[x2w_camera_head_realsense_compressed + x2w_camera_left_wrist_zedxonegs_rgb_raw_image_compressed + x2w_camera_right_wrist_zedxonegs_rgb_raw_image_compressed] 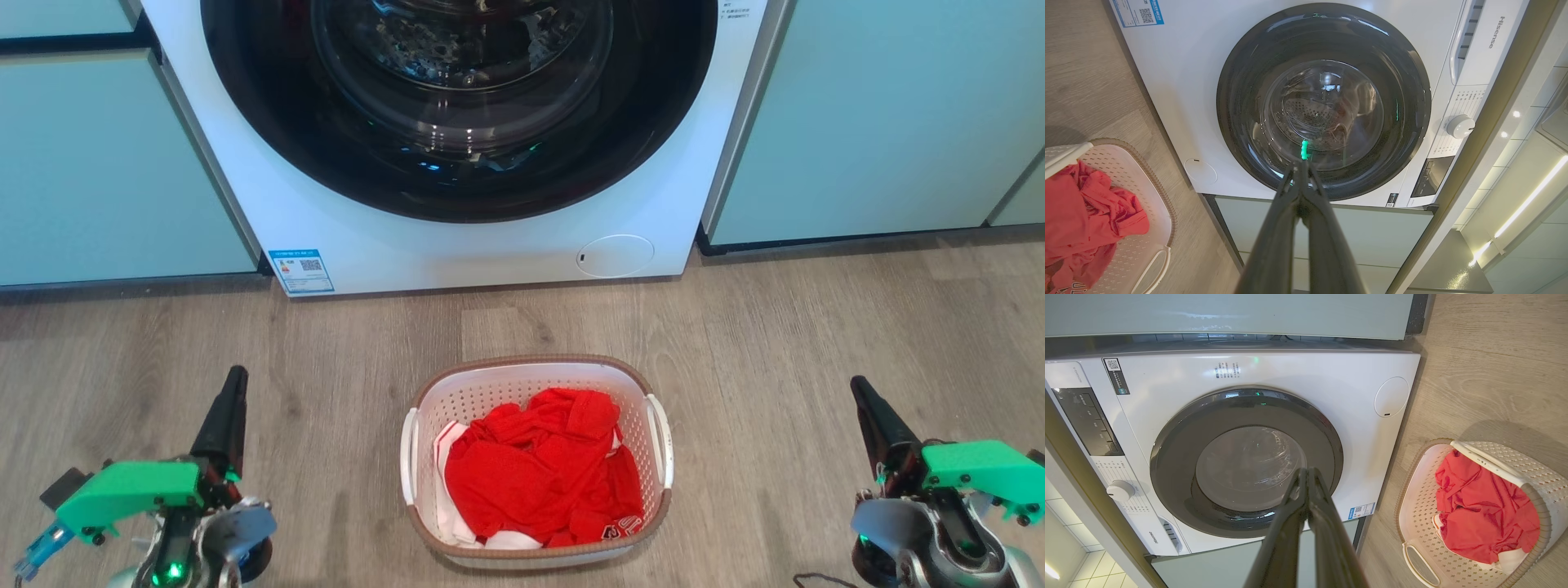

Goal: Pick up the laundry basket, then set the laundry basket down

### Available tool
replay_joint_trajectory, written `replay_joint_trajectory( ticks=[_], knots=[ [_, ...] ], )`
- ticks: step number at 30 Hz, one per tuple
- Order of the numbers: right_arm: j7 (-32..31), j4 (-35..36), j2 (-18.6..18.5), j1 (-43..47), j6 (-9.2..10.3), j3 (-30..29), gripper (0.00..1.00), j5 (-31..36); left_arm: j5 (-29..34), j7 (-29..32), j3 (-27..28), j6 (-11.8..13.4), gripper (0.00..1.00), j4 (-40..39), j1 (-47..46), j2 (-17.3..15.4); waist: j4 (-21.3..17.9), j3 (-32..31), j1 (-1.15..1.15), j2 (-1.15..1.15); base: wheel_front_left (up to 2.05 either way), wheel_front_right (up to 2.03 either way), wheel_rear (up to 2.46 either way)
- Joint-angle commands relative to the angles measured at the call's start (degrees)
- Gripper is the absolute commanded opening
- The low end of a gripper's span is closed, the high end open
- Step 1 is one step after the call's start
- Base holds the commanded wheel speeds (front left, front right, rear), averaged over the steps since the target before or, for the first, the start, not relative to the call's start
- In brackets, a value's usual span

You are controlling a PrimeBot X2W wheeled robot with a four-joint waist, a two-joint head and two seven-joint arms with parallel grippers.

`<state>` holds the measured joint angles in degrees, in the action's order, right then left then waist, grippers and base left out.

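Left gripper (235, 377) sat low left and right gripper (857, 388) low right, nearest the head cam, fingers pointing up-frame. Jaws were together on both (wrist views agreed: each pair of fingers met at the tips). The basket (531, 360) stood upright on the floor (816, 327), between the two grippers and well apart from each. It had a white handle on each side and a brown rim round the top. A crumpled red garment (539, 474) lay inside, with some white cloth showing at its lower-left edge. The washer (490, 245) stood behind the basket, near it but not touching, its round dark door facing the robot. Pale green cabinets (106, 163) flanked the washer on both sides.
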<state>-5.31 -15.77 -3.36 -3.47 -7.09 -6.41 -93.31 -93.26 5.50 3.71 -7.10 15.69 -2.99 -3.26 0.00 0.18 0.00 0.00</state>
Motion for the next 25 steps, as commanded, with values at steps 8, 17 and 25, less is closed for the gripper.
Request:
replay_joint_trajectory(
  ticks=[8,17,25],
  knots=[
    [-0.46,1.8,-0.18,-2.63,-0.4,0.78,0.0,0.41,0.45,0.37,2.04,-0.38,0.0,-1.68,-3.13,-0.2,0.0,0.0,0.0,0.0,0.0,0.0,0.0],
    [-0.56,1.79,-0.1,-2.64,-0.4,0.66,0.0,0.51,0.54,0.45,2.15,-0.38,0.0,-1.67,-3.14,-0.12,0.0,0.0,0.0,0.0,0.0,0.0,0.0],
    [-0.63,1.78,-0.03,-2.65,-0.4,0.57,0.0,0.58,0.61,0.52,2.22,-0.38,0.0,-1.67,-3.15,-0.07,0.0,0.0,0.0,0.0,0.0,0.0,0.0]
  ],
)
